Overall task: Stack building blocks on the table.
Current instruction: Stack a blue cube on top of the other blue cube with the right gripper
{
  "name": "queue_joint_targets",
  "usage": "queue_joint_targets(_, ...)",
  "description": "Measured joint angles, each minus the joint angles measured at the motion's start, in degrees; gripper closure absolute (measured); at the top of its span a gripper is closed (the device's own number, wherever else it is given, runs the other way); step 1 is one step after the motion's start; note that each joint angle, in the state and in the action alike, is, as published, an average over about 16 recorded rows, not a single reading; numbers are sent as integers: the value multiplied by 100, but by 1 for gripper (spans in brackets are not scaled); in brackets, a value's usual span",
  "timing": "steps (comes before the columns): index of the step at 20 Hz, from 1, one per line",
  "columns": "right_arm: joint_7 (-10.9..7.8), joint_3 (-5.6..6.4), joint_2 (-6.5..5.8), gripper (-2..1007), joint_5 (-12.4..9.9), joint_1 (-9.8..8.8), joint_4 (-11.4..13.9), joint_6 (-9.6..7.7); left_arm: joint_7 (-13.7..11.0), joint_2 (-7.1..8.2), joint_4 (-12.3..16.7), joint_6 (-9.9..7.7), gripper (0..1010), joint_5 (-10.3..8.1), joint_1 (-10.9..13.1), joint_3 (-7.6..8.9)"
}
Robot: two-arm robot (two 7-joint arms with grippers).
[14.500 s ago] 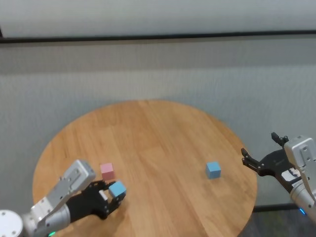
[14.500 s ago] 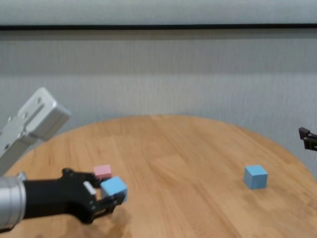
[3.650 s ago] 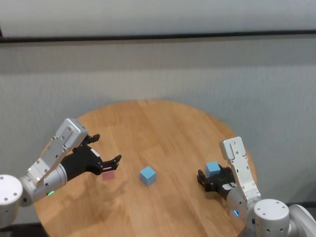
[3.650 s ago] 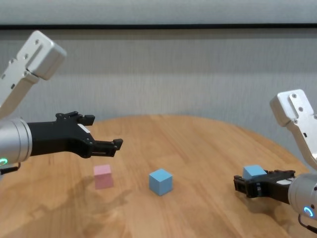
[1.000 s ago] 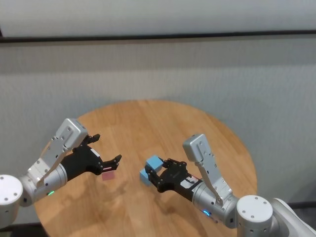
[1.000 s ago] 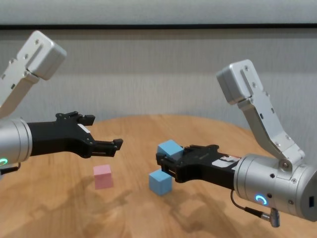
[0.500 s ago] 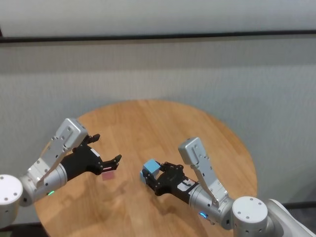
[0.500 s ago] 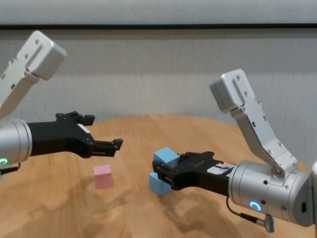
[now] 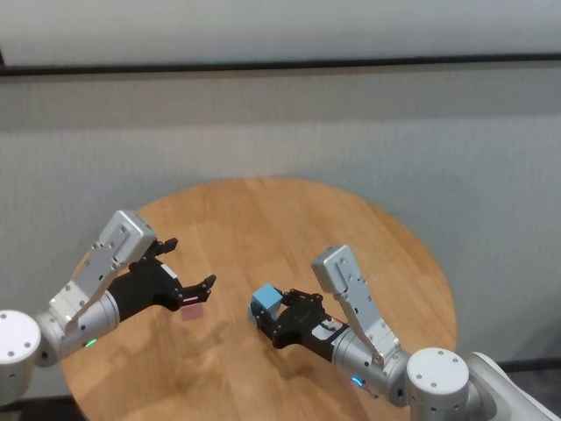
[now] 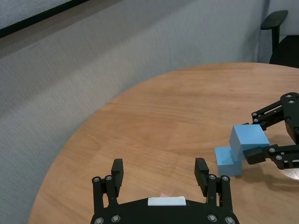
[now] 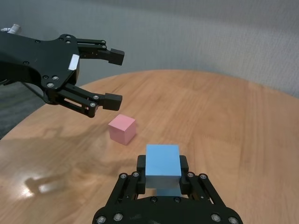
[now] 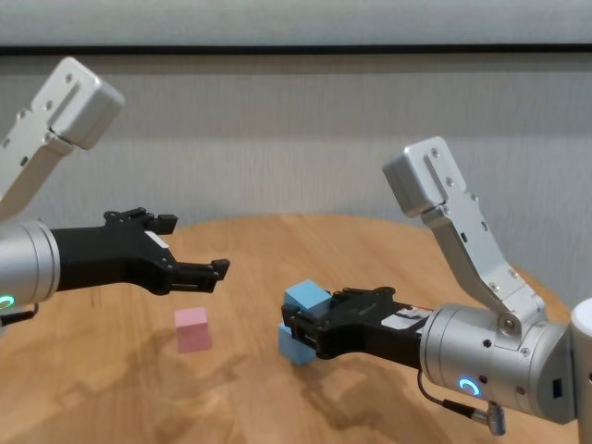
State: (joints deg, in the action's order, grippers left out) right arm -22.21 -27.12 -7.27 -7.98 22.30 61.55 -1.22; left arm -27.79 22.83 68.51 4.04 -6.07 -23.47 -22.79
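Two arms over the table (image 12: 388, 250), both low on the near half. Right gripper (image 12: 298, 329) sits nearest, near the middle of the tabletop, clamped on a light blue block (image 12: 305, 298). Right wrist view: held blue block (image 11: 162, 165) pinched between the fingers (image 11: 183, 170), one on each side face. Second blue block (image 12: 289, 343) rests on the wood directly under it; only a sliver of that lower block (image 11: 166, 192) shows below the held one in the right wrist view. Left wrist view shows the held cube (image 10: 248, 139) above and offset from the lower cube (image 10: 227, 160), edges not lined up, tilted slightly. Contact between the two: cannot tell.

Pink block (image 12: 193, 328) lies on the table to the left of the blue pair, apart from them, untouched. Left gripper (image 12: 189, 246) hovers above and just beyond the pink block, jaws spread wide, nothing in them. Head view: left gripper (image 9: 187, 269) over the left part of the table (image 9: 263, 219), pink block (image 9: 192, 312) partly hidden beneath its fingers.

Grey wall behind the table's far edge.
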Motion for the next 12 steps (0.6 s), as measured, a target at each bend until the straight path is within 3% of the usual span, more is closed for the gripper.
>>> queue_joint_targets(12, 31, 2, 99, 635, 49, 133, -282, 29, 0, 0, 0, 0, 8, 0, 0, 0)
